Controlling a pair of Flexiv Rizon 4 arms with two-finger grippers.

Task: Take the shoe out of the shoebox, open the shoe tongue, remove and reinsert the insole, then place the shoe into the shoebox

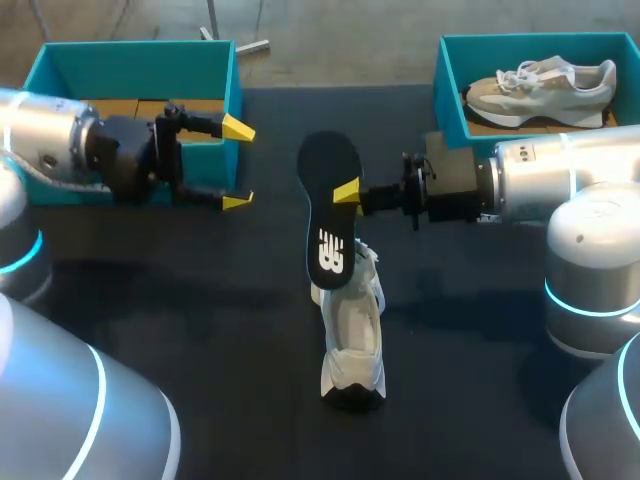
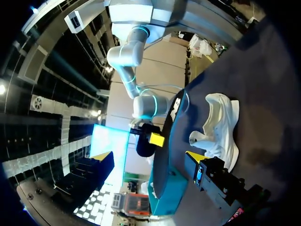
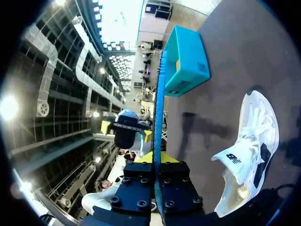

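Observation:
A black insole (image 1: 330, 210) hangs upright above the middle of the table, and my right gripper (image 1: 347, 192) is shut on its edge from the right. In the right wrist view the insole (image 3: 160, 103) stands edge-on between the closed fingers of that gripper (image 3: 157, 159). Below it a white shoe (image 1: 352, 330) (image 3: 249, 150) lies on the black table, also seen beside the right gripper. My left gripper (image 1: 238, 165) is open in front of the left teal shoebox (image 1: 130, 65), left of the insole and apart from it. From the left wrist, the insole (image 2: 170, 132) and shoe (image 2: 221, 127) lie ahead of the open left gripper (image 2: 148, 155).
A second teal shoebox (image 1: 450, 90) at the back right holds another pale shoe (image 1: 540, 85). The left shoebox shows only brown cardboard inside. The black table (image 1: 200, 300) stretches in front of both arms.

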